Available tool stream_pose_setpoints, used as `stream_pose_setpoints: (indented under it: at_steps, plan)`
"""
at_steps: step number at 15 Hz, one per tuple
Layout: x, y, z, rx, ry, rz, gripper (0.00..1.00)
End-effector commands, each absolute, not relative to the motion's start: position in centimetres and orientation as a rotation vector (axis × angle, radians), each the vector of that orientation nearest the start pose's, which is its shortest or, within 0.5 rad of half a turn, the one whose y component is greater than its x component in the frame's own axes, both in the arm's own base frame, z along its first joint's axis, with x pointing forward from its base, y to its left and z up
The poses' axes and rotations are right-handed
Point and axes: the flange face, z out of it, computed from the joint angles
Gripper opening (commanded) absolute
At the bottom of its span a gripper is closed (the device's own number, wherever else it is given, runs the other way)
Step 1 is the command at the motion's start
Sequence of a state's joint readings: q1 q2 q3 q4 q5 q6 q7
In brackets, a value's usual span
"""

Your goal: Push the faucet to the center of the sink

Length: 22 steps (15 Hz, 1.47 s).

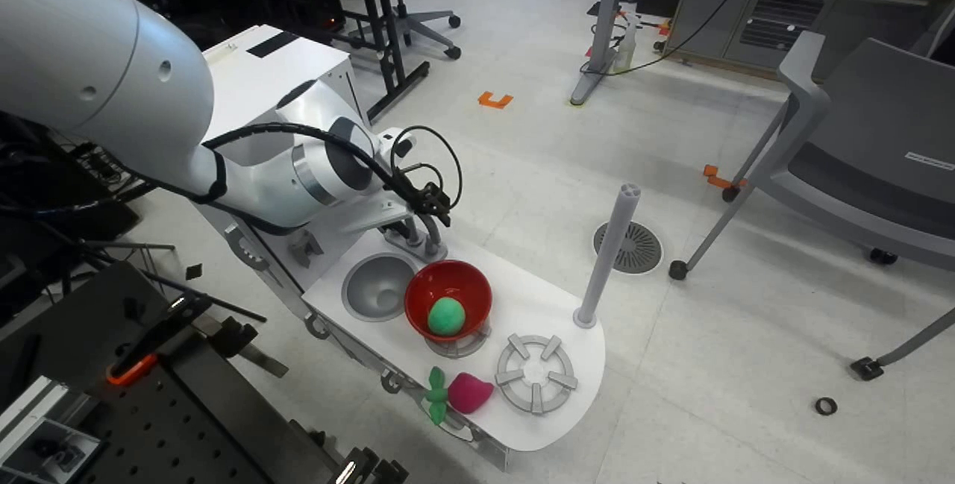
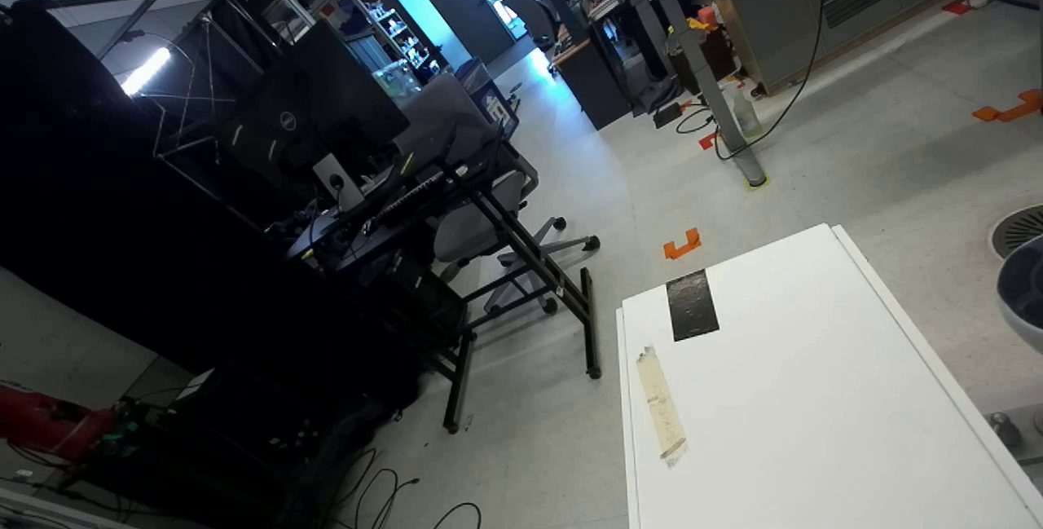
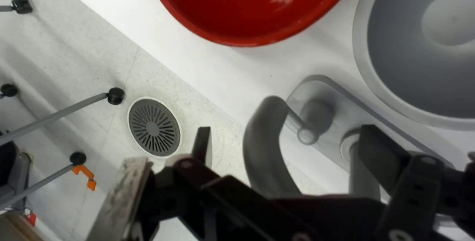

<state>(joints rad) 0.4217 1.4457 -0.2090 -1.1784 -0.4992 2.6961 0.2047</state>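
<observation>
The grey faucet (image 3: 265,144) stands beside the sink. In the wrist view its curved spout lies to the side, off the basin, over the counter edge and floor. Its post rises from the base plate near the right finger. The round grey sink (image 3: 397,74) is set in the white counter. An exterior view also shows the faucet (image 1: 435,253) behind the sink (image 1: 365,283). My gripper (image 3: 292,146) is open around the spout, with a gap at the left finger. Whether the right finger touches the post cannot be told. The gripper also shows in an exterior view (image 1: 418,221). The middle of the faucet is hidden.
A red bowl (image 1: 420,286) with a green ball (image 1: 446,316) stands beside the sink. A grey burner ring (image 1: 536,374), a pink plush fruit (image 1: 470,393) and a tall grey post (image 1: 608,260) are farther along the white counter (image 1: 515,290).
</observation>
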Motion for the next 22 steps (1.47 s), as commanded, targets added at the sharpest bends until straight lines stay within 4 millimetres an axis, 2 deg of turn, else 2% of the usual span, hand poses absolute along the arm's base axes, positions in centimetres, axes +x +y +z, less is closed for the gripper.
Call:
stream_pose_setpoints:
  at_steps: [1,5,9,13,15,18,22]
  plan:
    - [65.8,22.0,-8.8,-3.283,-1.2,-0.359,1.0]
    - [64.7,23.5,-9.2,-3.252,-1.205,-0.298,1.0]
    - [63.7,23.2,-9.3,-3.267,-1.195,-0.198,1.0]
    - [62.0,22.7,-9.4,-3.297,-1.124,-0.003,1.0]
    - [61.1,22.9,-9.3,-3.278,-1.068,0.113,1.0]
    - [61.1,23.4,-8.0,-3.226,-0.937,0.191,1.0]
    - [61.6,23.1,-6.9,-3.158,-0.766,0.289,1.0]
